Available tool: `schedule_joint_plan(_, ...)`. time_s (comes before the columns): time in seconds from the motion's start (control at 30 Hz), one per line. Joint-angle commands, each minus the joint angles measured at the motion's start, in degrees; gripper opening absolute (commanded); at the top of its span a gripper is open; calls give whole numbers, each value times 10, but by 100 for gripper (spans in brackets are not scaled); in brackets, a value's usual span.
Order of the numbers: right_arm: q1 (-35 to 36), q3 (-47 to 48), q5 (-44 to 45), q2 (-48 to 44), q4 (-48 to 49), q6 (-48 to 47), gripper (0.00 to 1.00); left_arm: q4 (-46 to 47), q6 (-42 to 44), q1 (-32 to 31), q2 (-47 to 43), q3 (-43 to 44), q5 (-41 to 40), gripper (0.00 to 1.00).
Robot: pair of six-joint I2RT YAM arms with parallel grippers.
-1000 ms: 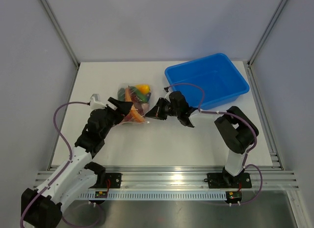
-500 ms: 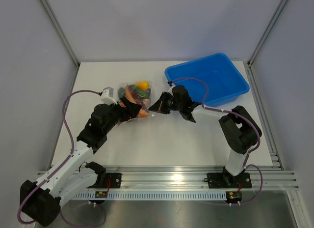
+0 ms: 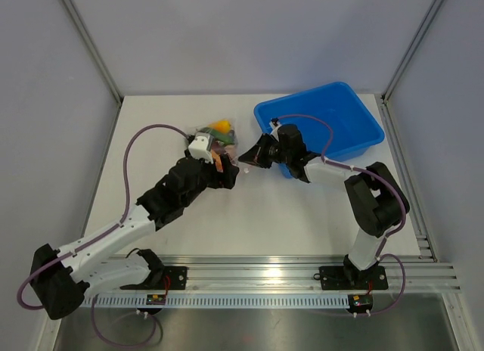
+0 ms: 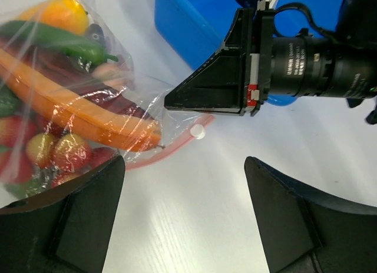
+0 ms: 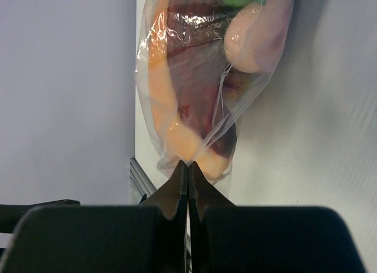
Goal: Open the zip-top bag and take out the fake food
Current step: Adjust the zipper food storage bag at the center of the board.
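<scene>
Clear crinkled plastic: the zip-top bag [image 3: 214, 141] lies on the white tabletop [image 3: 302, 215], left of centre in the upper half of the top view, with the fake food [image 4: 76, 108] all inside it.

Right hand [image 5: 187, 174]: fully closed, fingertips pinching a fold of the bag's film at the corner nearest the pink zip strip [image 4: 177, 150]. This is judged to be an anchor, keeping one wall of the mouth fixed.

Left hand [image 4: 184, 167]: spread wide and holding nothing. Its two fingers sit at the lower corners of its own view, with the zip strip just beyond the gap between them. It is judged to be lining up on the opposite wall, so that the two hands can pull apart.

Whether the seal is parted cannot be told.

Blue bin [image 3: 333, 128]: upper right of the top view, just behind the right hand, and apparently the place meant for the food.
</scene>
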Motion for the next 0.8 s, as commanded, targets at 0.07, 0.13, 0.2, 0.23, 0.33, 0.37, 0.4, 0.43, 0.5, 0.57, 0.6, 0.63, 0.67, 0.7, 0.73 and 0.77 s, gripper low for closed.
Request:
schedule_joint_plan(0.07, -15, 18, -38, -40, 33, 20, 1, 3, 119, -43, 63, 54, -88, 85)
schedule_joint_plan(0.13, -18, 17, -44, -38, 33, 22, 1, 1, 140, -55, 101, 64, -126, 83)
schedule_joint_plan(0.2, -21, 16, -46, -39, 33, 23, 1, 20, 184, -79, 116, 62, -153, 82)
schedule_joint_plan(0.23, -22, 16, -50, -38, 33, 25, 1, 31, 201, -87, 122, 57, -168, 83)
schedule_joint_plan(0.33, -25, 14, -52, -39, 33, 26, 1, 67, 244, -102, 121, 29, -166, 84)
schedule_joint_plan(0.37, -25, 14, -52, -39, 34, 26, 1, 69, 261, -104, 118, 24, -161, 84)
schedule_joint_plan(0.4, -26, 14, -53, -37, 34, 26, 1, 70, 265, -104, 117, 15, -158, 84)
schedule_joint_plan(0.43, -26, 14, -53, -37, 33, 26, 1, 70, 266, -104, 115, 9, -157, 84)
schedule_joint_plan(0.5, -26, 15, -58, -36, 35, 30, 1, 76, 281, -104, 111, -11, -144, 84)
schedule_joint_plan(0.57, -27, 15, -62, -34, 40, 33, 1, 84, 307, -106, 108, -23, -128, 84)
schedule_joint_plan(0.6, -27, 14, -63, -33, 41, 35, 1, 91, 316, -106, 107, -28, -124, 84)
schedule_joint_plan(0.63, -26, 13, -64, -33, 43, 37, 1, 93, 332, -107, 108, -34, -118, 83)
schedule_joint_plan(0.67, -27, 14, -65, -32, 43, 37, 1, 95, 337, -107, 108, -34, -122, 83)
schedule_joint_plan(0.7, -27, 14, -65, -33, 43, 36, 1, 99, 341, -107, 112, -34, -128, 83)
schedule_joint_plan(0.73, -27, 14, -65, -33, 42, 36, 1, 101, 345, -107, 114, -34, -138, 82)
schedule_joint_plan(0.77, -27, 13, -66, -33, 43, 36, 1, 105, 351, -107, 116, -35, -144, 82)
